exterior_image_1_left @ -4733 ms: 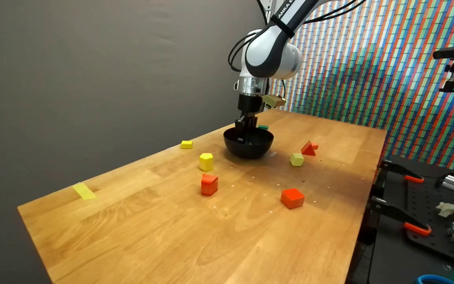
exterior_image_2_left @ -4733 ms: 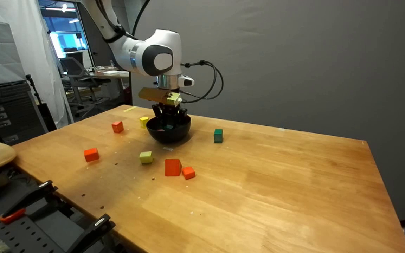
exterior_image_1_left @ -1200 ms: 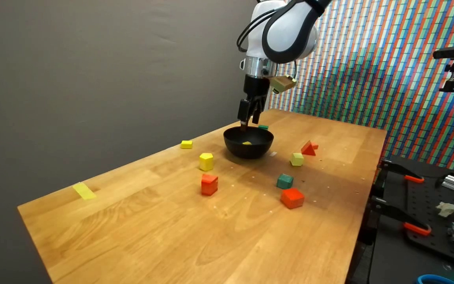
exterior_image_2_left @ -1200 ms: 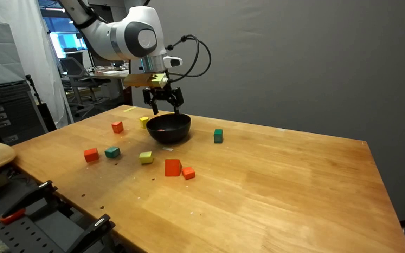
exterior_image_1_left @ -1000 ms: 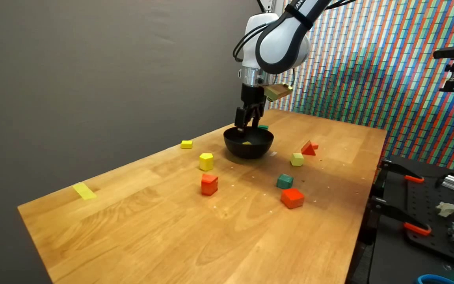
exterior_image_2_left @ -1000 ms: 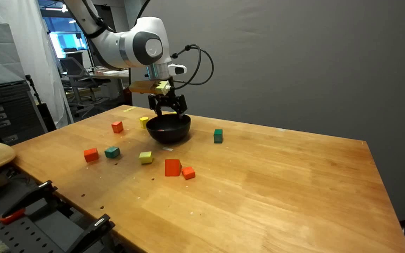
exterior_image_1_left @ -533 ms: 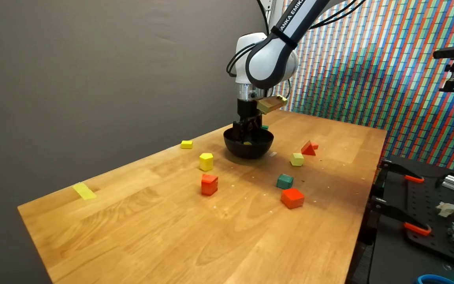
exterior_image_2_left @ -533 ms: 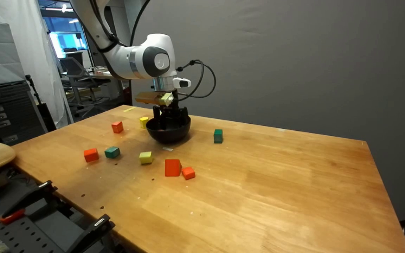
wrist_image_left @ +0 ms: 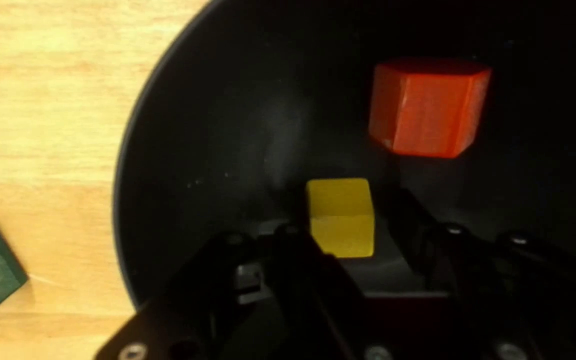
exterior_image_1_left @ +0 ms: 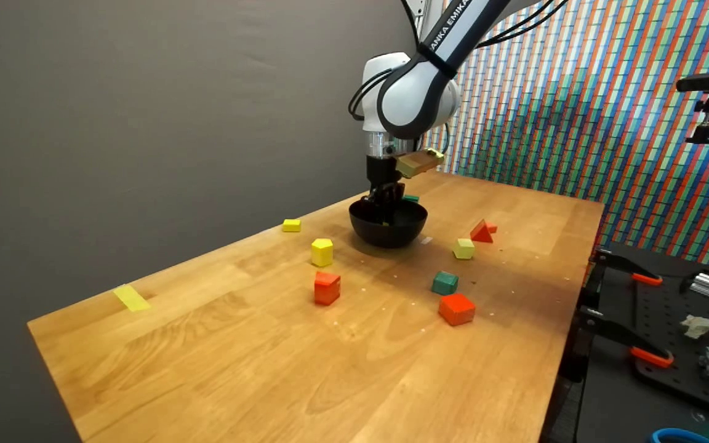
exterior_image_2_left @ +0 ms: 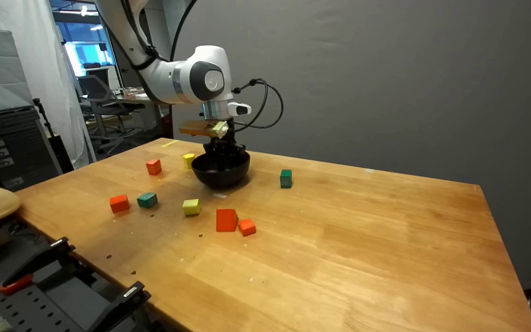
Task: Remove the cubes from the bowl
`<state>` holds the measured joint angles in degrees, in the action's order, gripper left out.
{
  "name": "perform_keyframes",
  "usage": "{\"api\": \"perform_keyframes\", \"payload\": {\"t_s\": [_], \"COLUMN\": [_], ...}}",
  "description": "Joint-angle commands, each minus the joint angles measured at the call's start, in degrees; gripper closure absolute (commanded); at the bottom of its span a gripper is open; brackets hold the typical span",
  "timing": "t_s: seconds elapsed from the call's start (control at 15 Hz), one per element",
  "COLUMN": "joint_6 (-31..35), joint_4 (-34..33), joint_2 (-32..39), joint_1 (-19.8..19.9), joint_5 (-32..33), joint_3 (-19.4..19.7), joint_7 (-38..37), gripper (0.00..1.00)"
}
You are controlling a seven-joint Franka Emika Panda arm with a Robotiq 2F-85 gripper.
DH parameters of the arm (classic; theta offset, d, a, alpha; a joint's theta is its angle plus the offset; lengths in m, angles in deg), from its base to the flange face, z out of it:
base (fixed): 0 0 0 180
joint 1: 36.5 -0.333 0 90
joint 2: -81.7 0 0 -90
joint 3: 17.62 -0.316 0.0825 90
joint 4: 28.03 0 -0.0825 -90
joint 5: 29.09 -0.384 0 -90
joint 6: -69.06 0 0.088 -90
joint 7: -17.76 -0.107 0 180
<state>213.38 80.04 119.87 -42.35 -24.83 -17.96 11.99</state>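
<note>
Pointing straight down, the claw (wrist_image_left: 348,220) is inside the black bowl (exterior_image_1_left: 388,237), its two fingers (wrist_image_left: 413,225) on either side of a yellow cube (wrist_image_left: 341,217); whether they pinch it or merely flank it, I cannot tell. In the wrist view the cube lies low in the bowl, two faces showing, its edges squared left-right and near-far; its longest axis is unclear. Just beyond it, to the far right, a red block (wrist_image_left: 430,112) also sits in the bowl, seemingly a hexagonal prism, axis running near to far, with a shadowed end face on the far side. Smooth and dark, the bowl stands upright on a wooden tabletop (exterior_image_1_left: 237,369) with streaky grain. In an exterior view a yellow prism (exterior_image_1_left: 322,253) stands on end left of the bowl, and a red wedge (exterior_image_1_left: 482,232) to the right shows a triangular face. White and black, the arm (exterior_image_1_left: 413,98) slants down from the right and ends vertical over the bowl
</note>
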Motion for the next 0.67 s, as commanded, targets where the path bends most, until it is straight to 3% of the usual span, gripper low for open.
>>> {"api": "perform_keyframes", "payload": {"t_s": [0.0, 0.07, 0.2, 0.6], "joint_6": [-1.22, -0.94, 0.55, 5.37], "joint_4": [0.10, 1.56, 6.31, 20.30], "joint_2": [-2.33, -4.12, -9.68, -24.73], "joint_1": [-0.44, 0.76, 1.88, 8.43], "joint_5": [0.38, -0.62, -0.13, -3.46], "joint_3": [0.84, -0.12, 0.18, 1.89], "joint_7": [-0.30, 1.28, 2.93, 4.87], "gripper": [0.85, 0.88, 0.82, 0.84]}}
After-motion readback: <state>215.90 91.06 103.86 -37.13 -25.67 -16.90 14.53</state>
